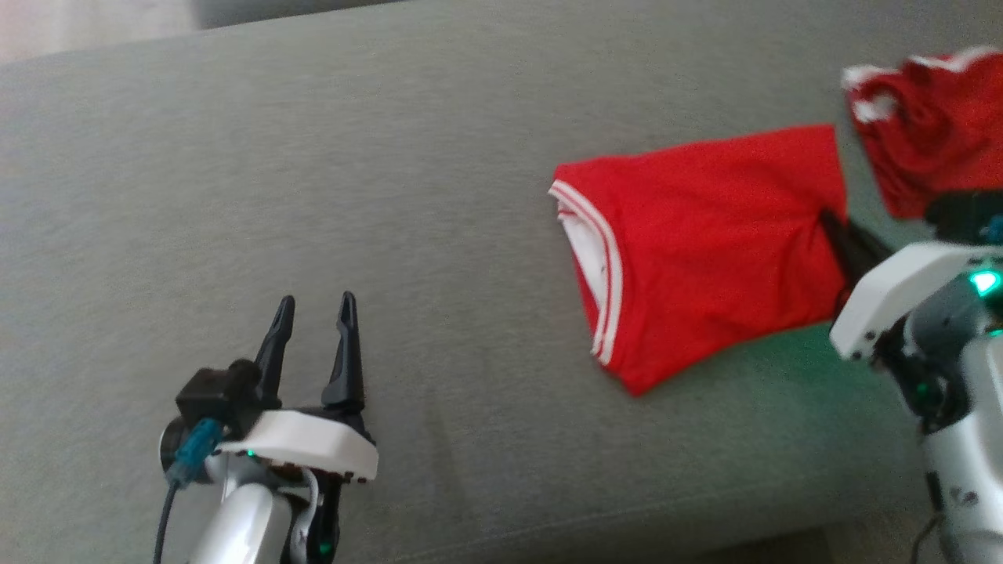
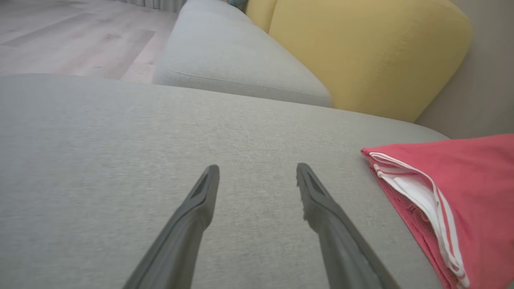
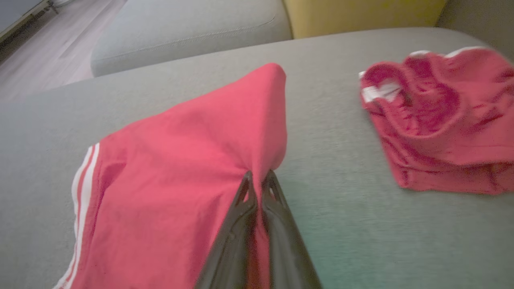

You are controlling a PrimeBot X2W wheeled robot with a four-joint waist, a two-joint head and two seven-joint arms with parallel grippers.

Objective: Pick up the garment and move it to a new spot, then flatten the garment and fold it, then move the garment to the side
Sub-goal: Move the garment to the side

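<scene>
Folded red garment (image 1: 705, 243), white-striped hem to the left, lying on the grey cushion (image 1: 313, 157). The right gripper (image 3: 259, 176) is closed, pinching the garment's right edge. The left gripper (image 1: 313, 305) is spread wide and empty over bare cushion; a crumpled red cloth (image 1: 925, 133) lies near the far right.

1. The folded red garment (image 2: 474, 192) is cut by the right edge, left wrist view
2. The crumpled red garment (image 1: 932, 133) is blurred, its right part out of frame
3. The right gripper (image 1: 831, 223) tips are pinching the fabric
</scene>
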